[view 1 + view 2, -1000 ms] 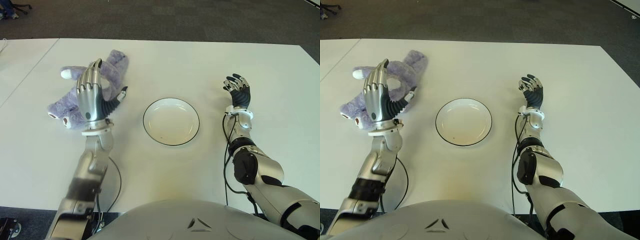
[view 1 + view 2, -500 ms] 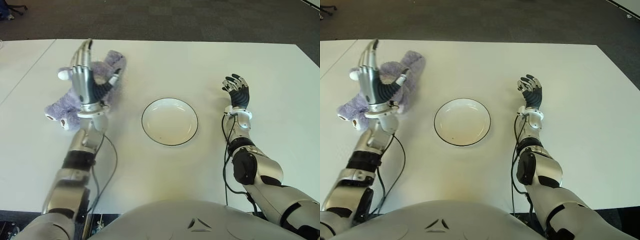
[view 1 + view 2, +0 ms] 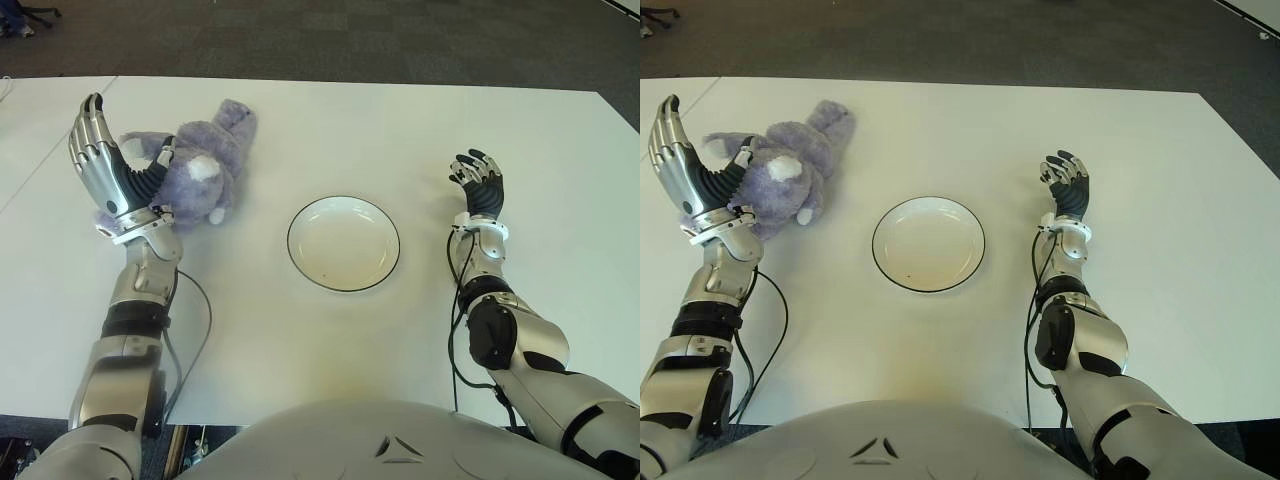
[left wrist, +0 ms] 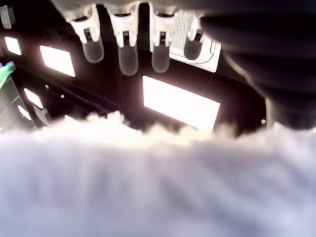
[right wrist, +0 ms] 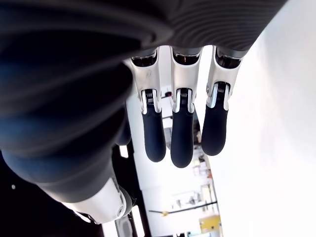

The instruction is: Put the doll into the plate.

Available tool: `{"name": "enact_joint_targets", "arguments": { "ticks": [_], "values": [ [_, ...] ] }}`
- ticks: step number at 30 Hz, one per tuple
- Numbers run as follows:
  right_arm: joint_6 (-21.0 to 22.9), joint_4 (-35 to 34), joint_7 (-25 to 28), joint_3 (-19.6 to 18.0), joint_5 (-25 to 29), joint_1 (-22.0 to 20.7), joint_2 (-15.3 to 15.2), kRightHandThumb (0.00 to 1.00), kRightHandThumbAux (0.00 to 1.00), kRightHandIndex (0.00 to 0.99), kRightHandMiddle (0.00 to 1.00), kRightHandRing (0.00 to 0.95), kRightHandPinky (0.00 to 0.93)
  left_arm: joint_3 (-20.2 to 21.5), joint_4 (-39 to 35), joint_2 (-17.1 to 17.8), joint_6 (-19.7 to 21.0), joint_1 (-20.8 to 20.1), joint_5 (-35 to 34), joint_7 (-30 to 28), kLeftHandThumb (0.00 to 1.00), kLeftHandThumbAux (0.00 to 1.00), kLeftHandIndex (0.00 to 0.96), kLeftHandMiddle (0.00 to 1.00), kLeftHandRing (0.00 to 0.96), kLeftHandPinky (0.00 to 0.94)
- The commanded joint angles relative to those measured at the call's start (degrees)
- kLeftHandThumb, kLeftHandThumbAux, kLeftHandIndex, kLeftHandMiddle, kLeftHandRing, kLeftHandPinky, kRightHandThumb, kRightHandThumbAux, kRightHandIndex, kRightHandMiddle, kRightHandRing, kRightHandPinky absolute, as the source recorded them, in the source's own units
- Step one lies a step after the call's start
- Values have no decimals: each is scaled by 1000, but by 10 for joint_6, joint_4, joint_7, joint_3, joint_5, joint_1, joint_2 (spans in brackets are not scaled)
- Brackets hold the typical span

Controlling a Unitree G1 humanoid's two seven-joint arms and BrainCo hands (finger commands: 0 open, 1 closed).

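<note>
**Left hand open beside the doll, plate bare**

The fingers [image 3: 88, 135] of the left hand [image 3: 105, 175] are stretched out straight and apart, pointing up and toward the far edge of the desk [image 3: 400, 130], and they clamp nothing. In the left wrist view the fingertips [image 4: 127, 57] stand clear above a mass of pale purple fur, which fills the near part of that view. The thumb reaches toward the doll [image 3: 195, 170], and the palm faces its left flank; whether palm and fur touch cannot be told. The doll, a fluffy lilac plush with white patches, lies on the desk near the far left corner, its body running from the left hand toward the far edge.

The plate [image 3: 343, 243], white with a dark rim, sits at the middle of the desk, well apart from the doll and to its right, with nothing in it.

The right hand [image 3: 478, 185] shows to the right of the plate, toward the right edge, its dark fingers [image 5: 181, 138] loosely bent and holding nothing.
</note>
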Motion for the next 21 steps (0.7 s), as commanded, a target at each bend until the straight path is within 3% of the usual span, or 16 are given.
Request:
{"name": "enact_joint_targets", "arguments": {
  "ticks": [1,11,15,21],
  "values": [
    [72,76,-4,-10,15,113,44,397,863,275,354,382,402,-3,2,-20,29,5,-12,0,158,552,38,98,94,80],
    [72,77,-9,-7,13,113,43,396,864,278,355,383,402,-11,-9,-8,35,14,1,-2,154,565,37,82,82,82],
    [74,77,-8,-8,14,112,43,404,865,277,353,380,398,-20,-159,-23,77,99,45,-20,144,570,43,71,81,100],
    [74,76,-7,-9,15,112,43,408,858,270,350,377,400,-21,-223,-26,105,144,66,-33,150,552,58,71,80,106]
  ]
}}
